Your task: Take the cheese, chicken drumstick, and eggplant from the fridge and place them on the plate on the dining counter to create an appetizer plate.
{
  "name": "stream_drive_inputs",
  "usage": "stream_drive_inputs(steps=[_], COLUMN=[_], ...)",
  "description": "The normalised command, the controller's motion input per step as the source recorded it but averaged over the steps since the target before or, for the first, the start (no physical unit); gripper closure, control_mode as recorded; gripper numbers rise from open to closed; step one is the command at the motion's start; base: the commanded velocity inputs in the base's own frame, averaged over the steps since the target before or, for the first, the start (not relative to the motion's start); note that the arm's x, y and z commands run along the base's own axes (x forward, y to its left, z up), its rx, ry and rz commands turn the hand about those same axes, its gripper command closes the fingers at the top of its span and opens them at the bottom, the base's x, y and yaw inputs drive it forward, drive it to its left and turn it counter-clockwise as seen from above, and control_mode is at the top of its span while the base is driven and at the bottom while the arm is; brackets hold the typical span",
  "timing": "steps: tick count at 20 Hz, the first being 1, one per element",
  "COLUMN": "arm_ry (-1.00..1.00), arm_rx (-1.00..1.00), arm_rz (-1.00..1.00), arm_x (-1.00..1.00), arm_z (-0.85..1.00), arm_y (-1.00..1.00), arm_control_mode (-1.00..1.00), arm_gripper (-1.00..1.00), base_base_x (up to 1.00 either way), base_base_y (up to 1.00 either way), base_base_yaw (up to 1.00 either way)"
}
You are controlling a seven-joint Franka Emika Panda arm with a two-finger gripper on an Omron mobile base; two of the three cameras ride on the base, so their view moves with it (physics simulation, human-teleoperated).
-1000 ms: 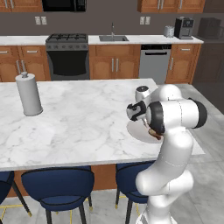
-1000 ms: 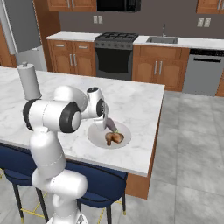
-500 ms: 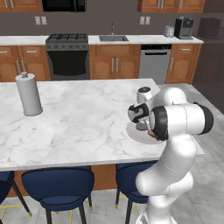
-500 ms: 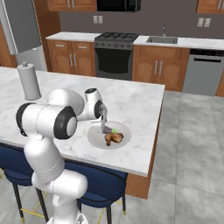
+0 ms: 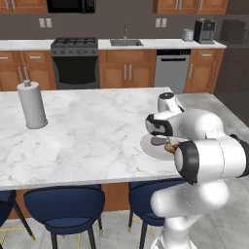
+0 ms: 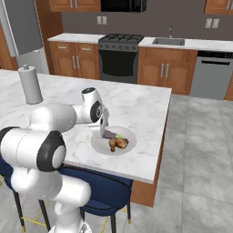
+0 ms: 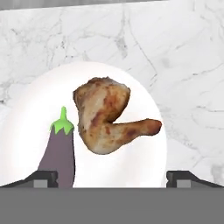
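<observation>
A: So, largest first. The marble surface (image 6: pixel 136 102) carries the plate (image 6: pixel 99 144) near its right edge. Change in the last second?

B: The arm has swung its elbow forward and the tool (image 6: pixel 105 122) has lifted slightly off the plate. Its tips (image 7: pixel 43 178) sit wide apart, holding nothing.

A: Meaning?

B: Judged: the eggplant is released and the arm is backing off. No cheese is visible on the plate, so one item likely remains.

A: Appearance?

B: The chicken drumstick (image 7: pixel 107 119), glossy brown, lies mid-plate. The eggplant (image 7: pixel 59 151), dull purple with a green cap, lies just beside it, not clearly touching.
</observation>
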Motion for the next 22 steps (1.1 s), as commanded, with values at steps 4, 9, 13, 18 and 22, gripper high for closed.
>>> stream_drive_inputs(steps=[4,9,13,18,22], arm_ry=[-0.05,-0.01,0.00,0.00,0.00], arm_rx=[0.00,-0.13,-0.24,-0.14,-0.15], arm_rz=[0.16,0.48,0.73,0.89,0.76], arm_x=[-0.71,-0.87,-0.86,-0.41,-0.47], arm_z=[0.76,0.65,0.24,0.05,0.48], arm_y=[0.00,-0.01,-0.01,-0.07,0.10], arm_control_mode=[-1.00,-1.00,-1.00,-1.00,-1.00], arm_gripper=[-1.00,-1.00,-1.00,-1.00,-1.00], base_base_x=[0.00,0.00,0.00,0.00,0.00], base_base_y=[0.00,0.00,0.00,0.00,0.00], base_base_yaw=[0.00,0.00,0.00,0.00,0.00])
